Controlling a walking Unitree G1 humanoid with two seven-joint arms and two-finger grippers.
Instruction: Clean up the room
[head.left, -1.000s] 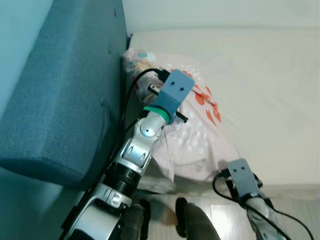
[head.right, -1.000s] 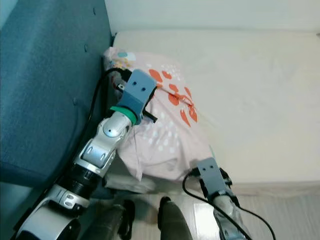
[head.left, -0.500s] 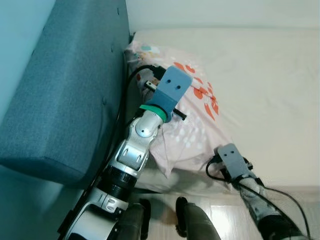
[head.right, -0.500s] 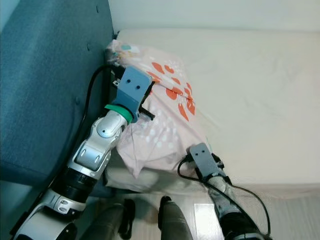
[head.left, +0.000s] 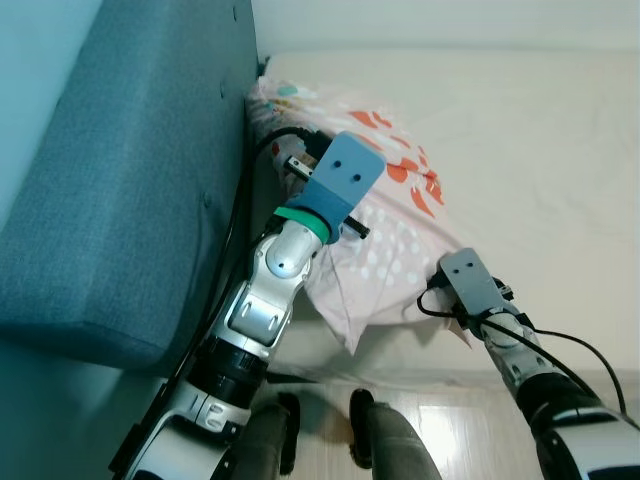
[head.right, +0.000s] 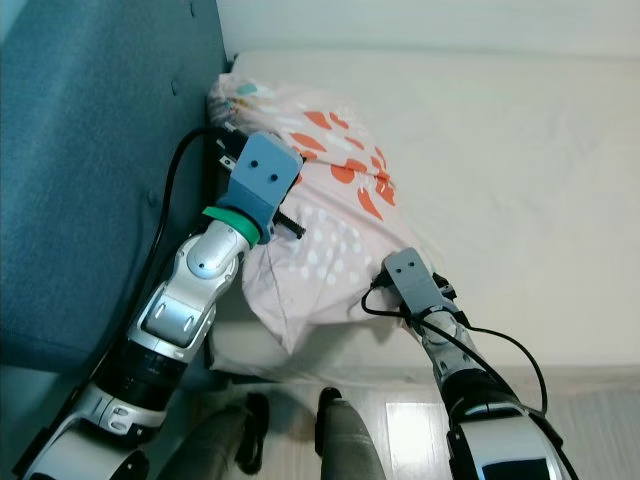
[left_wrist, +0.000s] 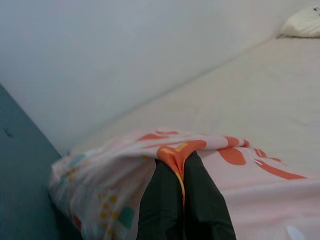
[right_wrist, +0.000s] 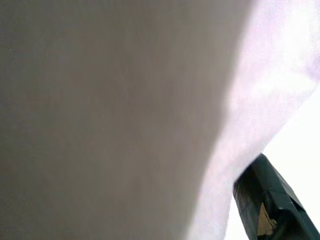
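Observation:
A pale pink pillow (head.left: 395, 215) with orange and white prints lies on the cream mattress (head.left: 545, 150), against the blue padded headboard (head.left: 130, 170). My left gripper (left_wrist: 181, 167) is shut on a fold of the pillow's orange-printed cover near its top. Its fingers (left_wrist: 160, 200) pinch the cloth between them. My right gripper (head.left: 447, 288) is pressed against the pillow's near lower corner, at the front edge of the bed. Pale pillow cloth (right_wrist: 125, 115) lies right across the right wrist view.
The headboard runs along the left side of the bed. A white wall (left_wrist: 100, 60) rises behind the mattress, and another cream pillow (left_wrist: 302, 22) lies far down the bed. Light wood floor (head.left: 450, 440) and my own legs (head.left: 385, 450) are below the bed edge.
My right arm has moved in along the bed's front edge to the pillow's near corner. The left gripper keeps its hold and the pillow has shifted slightly along the headboard.

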